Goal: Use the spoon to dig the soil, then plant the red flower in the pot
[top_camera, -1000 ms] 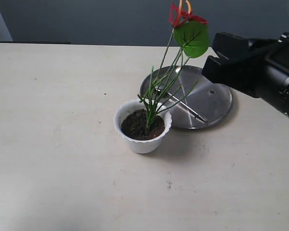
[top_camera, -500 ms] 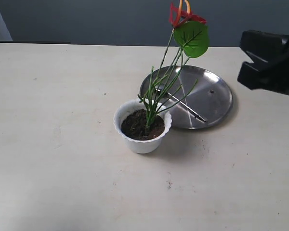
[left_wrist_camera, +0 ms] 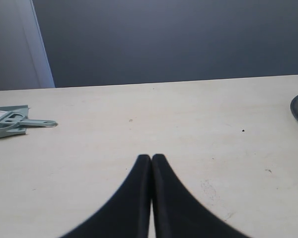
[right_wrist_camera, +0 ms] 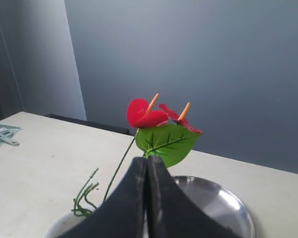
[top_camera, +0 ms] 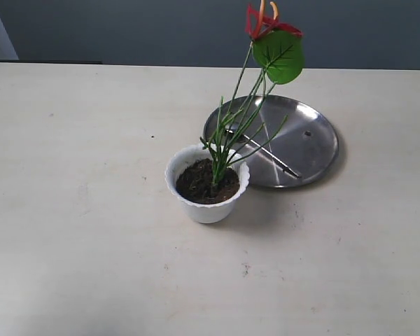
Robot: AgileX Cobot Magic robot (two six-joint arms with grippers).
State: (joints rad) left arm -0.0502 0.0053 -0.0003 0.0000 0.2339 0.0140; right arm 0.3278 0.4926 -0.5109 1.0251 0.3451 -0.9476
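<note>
Two closed claws showed only in their own wrist views; neither appeared in the exterior view. Nearest in that view, below the middle of the frame, the pot (top_camera: 207, 191) stood upright on the pale table (top_camera: 77, 231), filled with the soil (top_camera: 204, 182). The red flower (top_camera: 266, 35) stood planted in that soil, its thin green stems rising and leaning toward the upper right, with leaf and red petals at the top edge of the frame. Just behind the pot, right of centre, lay a round steel plate (top_camera: 311, 140), and the spoon (top_camera: 266, 155) rested on it, handle pointing toward the lower right.

In the right wrist view, the right gripper (right_wrist_camera: 147, 161) had its fingers pressed together on nothing; the flower's leaf and petals sat just above and beyond its tip, apart from it. In the left wrist view, the left gripper (left_wrist_camera: 151, 157) was likewise pinched closed and empty over bare table, with a grey dustpan (left_wrist_camera: 10, 121) far off at the left edge.
</note>
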